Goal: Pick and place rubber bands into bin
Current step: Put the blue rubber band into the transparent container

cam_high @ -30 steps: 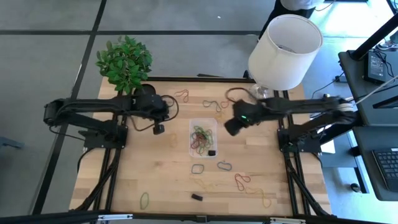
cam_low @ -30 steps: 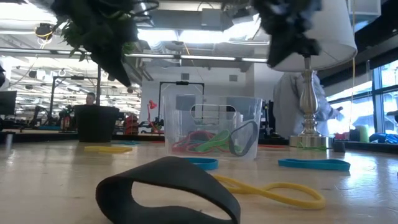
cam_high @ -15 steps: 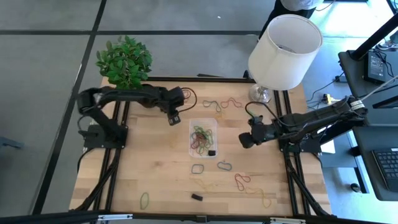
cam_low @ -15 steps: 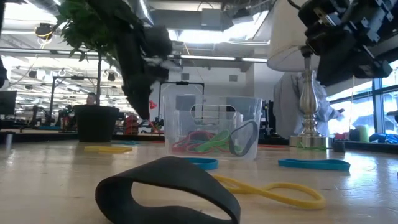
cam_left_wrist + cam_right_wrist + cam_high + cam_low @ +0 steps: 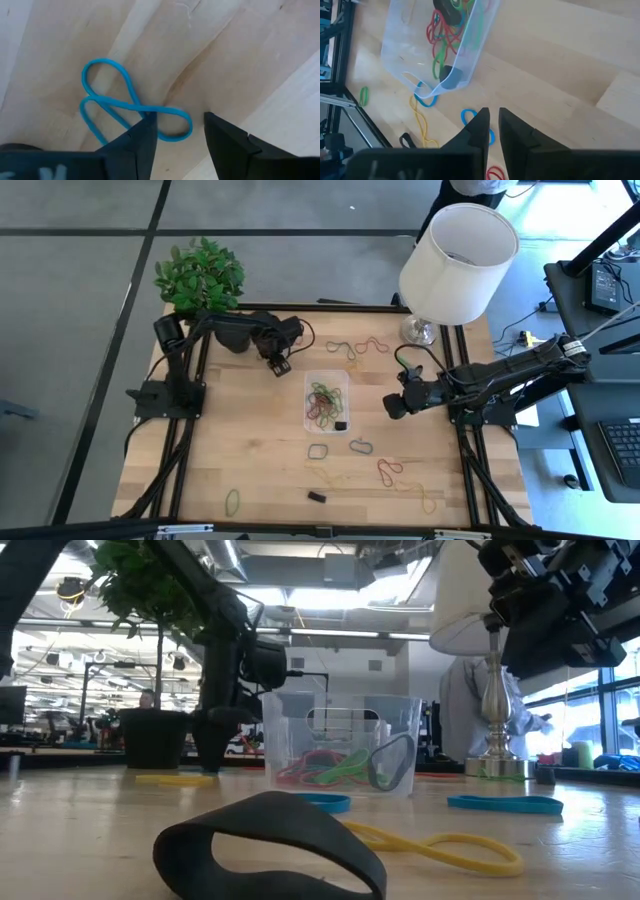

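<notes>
Now | L gripper (image 5: 177,132) open over blue band (image 5: 131,106) | R gripper (image 5: 491,127) near-shut, empty, beside bin (image 5: 415,60)

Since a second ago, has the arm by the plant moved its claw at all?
Yes. In the low view the left gripper has come down beside the plant pot.

One camera looks straight down on the whole table (image 5: 250,470). One sits low on it. Both see the bin (image 5: 325,399), mid-frame.
</notes>
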